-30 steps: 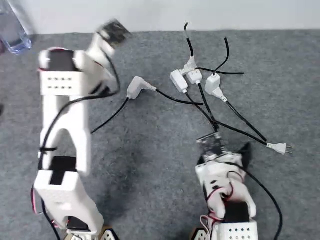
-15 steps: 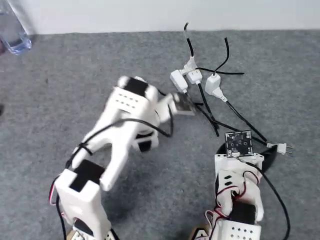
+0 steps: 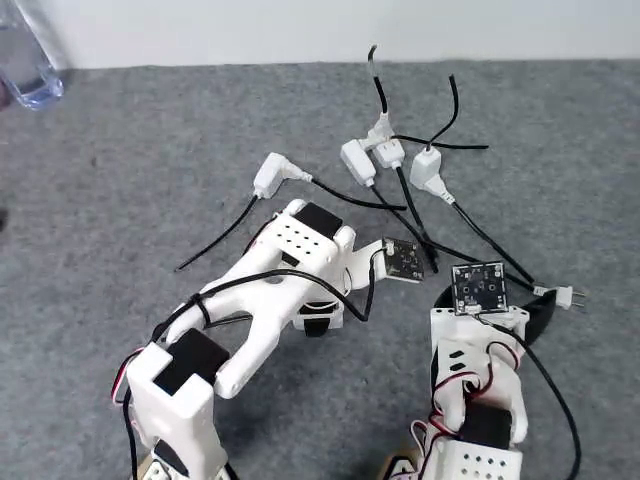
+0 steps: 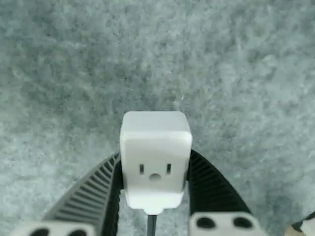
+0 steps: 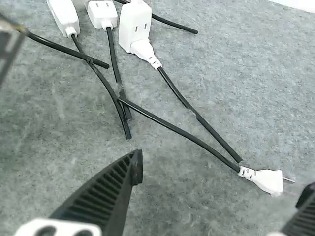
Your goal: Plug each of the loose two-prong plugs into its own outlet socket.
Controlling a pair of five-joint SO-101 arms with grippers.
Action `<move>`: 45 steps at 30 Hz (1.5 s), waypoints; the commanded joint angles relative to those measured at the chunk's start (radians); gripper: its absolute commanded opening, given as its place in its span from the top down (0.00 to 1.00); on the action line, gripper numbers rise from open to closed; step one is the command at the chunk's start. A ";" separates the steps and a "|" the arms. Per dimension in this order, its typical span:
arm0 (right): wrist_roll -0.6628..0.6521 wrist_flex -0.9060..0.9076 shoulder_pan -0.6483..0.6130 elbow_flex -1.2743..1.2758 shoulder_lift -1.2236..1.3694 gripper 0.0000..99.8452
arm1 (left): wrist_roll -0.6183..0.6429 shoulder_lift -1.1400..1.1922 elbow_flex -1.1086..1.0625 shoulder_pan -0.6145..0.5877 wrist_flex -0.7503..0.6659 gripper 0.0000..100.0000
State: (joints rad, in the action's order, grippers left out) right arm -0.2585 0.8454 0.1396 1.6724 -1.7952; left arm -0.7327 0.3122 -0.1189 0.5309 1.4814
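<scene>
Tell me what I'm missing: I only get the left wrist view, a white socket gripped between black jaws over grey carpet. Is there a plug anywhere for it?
Observer: Yes, a loose two-prong plug lies on the carpet just beyond the right gripper's open jaws, not gripped.
Operator: Any other sockets about?
Observer: Another white socket, two slots in its face, lies farther off among black cables.

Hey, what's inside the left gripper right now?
A white outlet socket, slotted face showing, sits clamped in the left gripper above grey carpet. Its cord is mostly hidden below it.
</scene>
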 commanded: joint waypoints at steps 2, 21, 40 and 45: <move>0.012 -0.022 0.010 0.011 -0.012 0.54 | 0.058 -0.051 0.001 -0.006 -0.020 0.98; 0.009 -0.021 0.005 0.011 -0.010 0.54 | 0.109 -0.049 -0.031 0.003 -0.040 0.89; 0.006 -0.021 0.001 0.011 -0.008 0.54 | 0.124 -0.048 0.114 -0.040 0.020 0.79; 0.005 -0.021 -0.010 0.011 -0.005 0.54 | 0.137 -0.049 0.067 -0.025 0.080 0.79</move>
State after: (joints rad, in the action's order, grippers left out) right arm -0.2585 0.8454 0.1381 1.6724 -1.7952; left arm -0.5976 0.3122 -0.0453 0.4956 1.5336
